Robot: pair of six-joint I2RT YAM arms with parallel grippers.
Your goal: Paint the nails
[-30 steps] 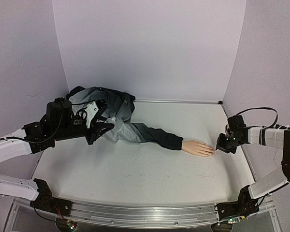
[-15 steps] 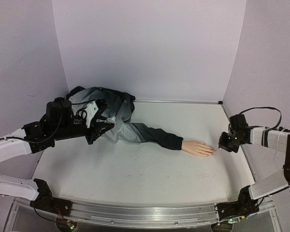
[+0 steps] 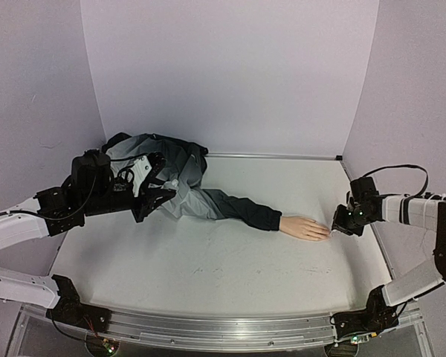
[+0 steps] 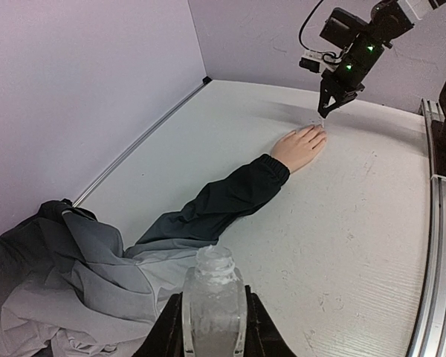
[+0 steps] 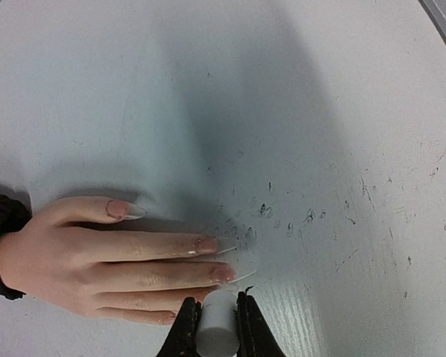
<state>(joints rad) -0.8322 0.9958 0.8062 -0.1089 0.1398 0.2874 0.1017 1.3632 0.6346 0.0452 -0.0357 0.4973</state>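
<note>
Mannequin hand (image 3: 305,227) lies palm down on the white table (image 3: 208,275), sticking out of a dark grey sleeve (image 3: 241,210). Its nails (image 5: 224,274) point at the right gripper (image 5: 217,331), whose 2 fingers pinch a small white cylinder (image 5: 214,316) just beside the fingertips, closer than a moment earlier. Left gripper (image 4: 214,327) clamps an uncapped clear bottle (image 4: 213,282) above the jacket (image 3: 171,160).

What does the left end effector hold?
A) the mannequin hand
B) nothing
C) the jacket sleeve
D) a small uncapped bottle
D: the left wrist view shows the left end effector shut on a small clear bottle with a bare neck; the right end effector grips a white cylinder.
</note>
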